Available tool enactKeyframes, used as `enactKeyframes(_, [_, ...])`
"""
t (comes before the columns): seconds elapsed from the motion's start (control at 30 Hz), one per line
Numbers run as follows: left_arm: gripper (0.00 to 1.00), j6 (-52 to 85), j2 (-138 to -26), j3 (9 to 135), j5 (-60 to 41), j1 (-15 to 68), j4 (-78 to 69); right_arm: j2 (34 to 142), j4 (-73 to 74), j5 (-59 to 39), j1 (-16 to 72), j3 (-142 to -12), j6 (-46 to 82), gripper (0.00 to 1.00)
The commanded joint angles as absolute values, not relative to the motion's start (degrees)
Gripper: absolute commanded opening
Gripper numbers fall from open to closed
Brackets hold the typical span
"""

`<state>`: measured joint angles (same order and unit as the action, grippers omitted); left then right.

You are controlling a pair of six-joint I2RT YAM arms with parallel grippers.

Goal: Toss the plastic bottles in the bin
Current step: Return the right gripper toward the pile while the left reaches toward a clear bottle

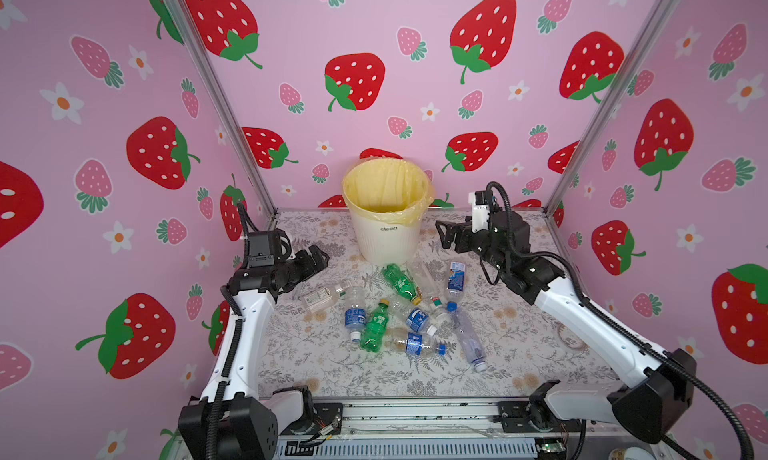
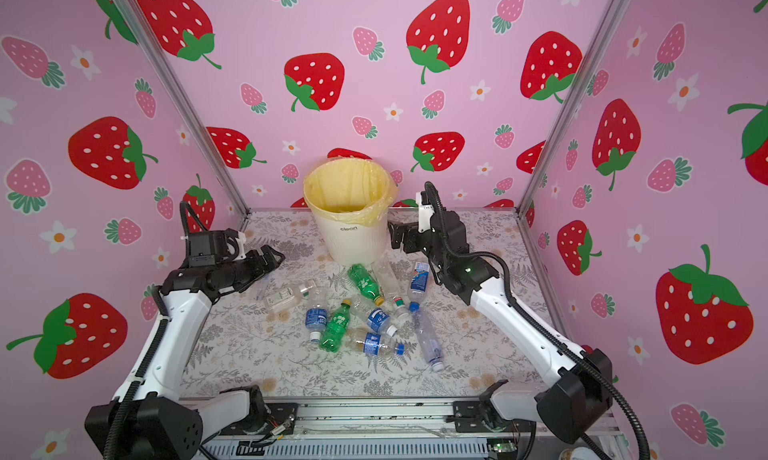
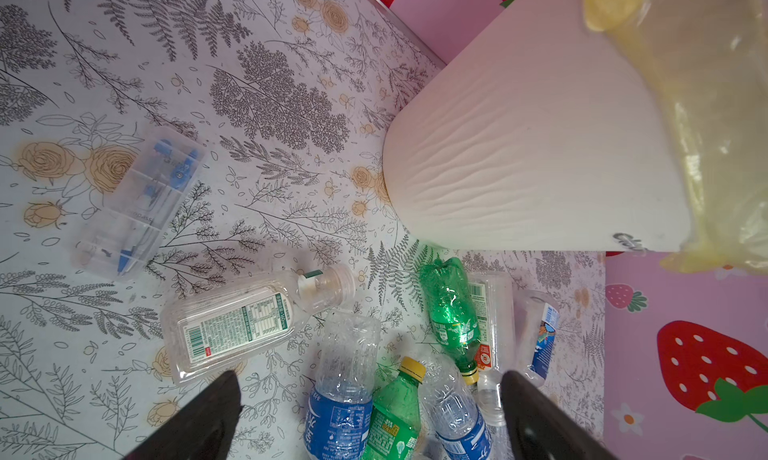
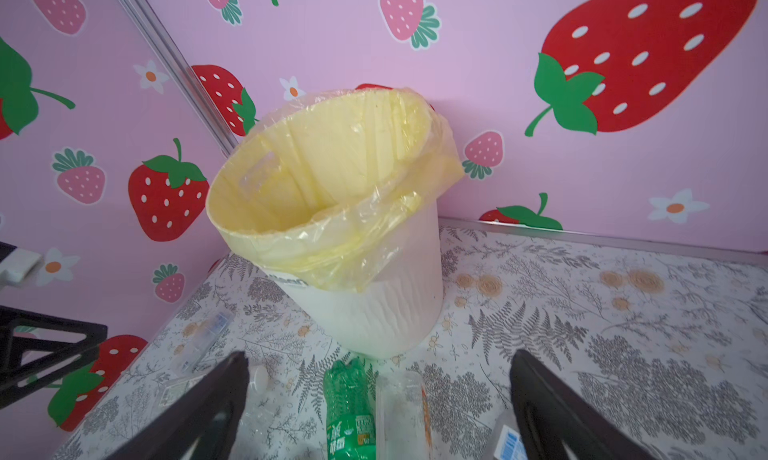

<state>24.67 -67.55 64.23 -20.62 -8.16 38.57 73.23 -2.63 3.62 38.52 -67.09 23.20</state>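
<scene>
The bin (image 1: 386, 233) (image 2: 349, 237) stands at the back middle of the table, white and ribbed, lined with a yellow bag; nothing shows in the part of its inside that I can see. Several plastic bottles (image 1: 409, 312) (image 2: 370, 316) lie scattered in front of it, two of them green (image 1: 375, 327) (image 1: 401, 283). My left gripper (image 1: 318, 256) (image 3: 370, 381) hovers open left of the bin, above a flat clear bottle (image 3: 237, 325). My right gripper (image 1: 442, 235) (image 4: 380, 358) hangs open right of the bin (image 4: 374, 308), facing it, with nothing between its fingers.
A clear plastic case (image 3: 141, 200) holding a blue compass lies left of the bottles, under my left arm. A ring of tape (image 1: 571, 339) sits near the table's right edge. Strawberry-print walls and metal posts (image 1: 224, 104) close in the table on three sides.
</scene>
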Motion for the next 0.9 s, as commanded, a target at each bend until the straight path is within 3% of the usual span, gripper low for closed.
enactKeyframes(0.0, [0.99, 20.92, -67.32, 63.86, -23.75, -8.43, 36.91, 69.16, -3.40, 5.62, 38.83, -63.38, 24.87, 0.99])
enactKeyframes(0.17, [0.99, 17.71, -69.16, 63.98, -25.29, -8.17, 34.61, 65.77, -7.94, 3.07, 38.80, -60.27, 23.39, 0.99])
enactKeyframes(0.33, [0.99, 13.21, -73.68, 67.89, -18.50, -7.74, 40.16, 61.88, -9.71, 3.25, 38.77, -56.64, 21.46, 0.99])
enactKeyframes(0.5, [0.99, 9.02, -77.94, 70.73, -21.09, -6.05, 41.55, 56.90, -9.78, 4.11, 38.67, -50.24, 21.27, 0.99])
enactKeyframes(0.73, [0.99, -1.12, -83.87, 75.59, -4.23, 1.74, 45.22, 52.56, -10.04, 2.13, 38.45, -45.11, 19.70, 0.99])
enactKeyframes(0.87, [0.99, -5.67, -87.01, 76.90, -0.62, 3.77, 47.91, 48.77, -11.17, 1.87, 38.22, -43.64, 18.69, 0.99])
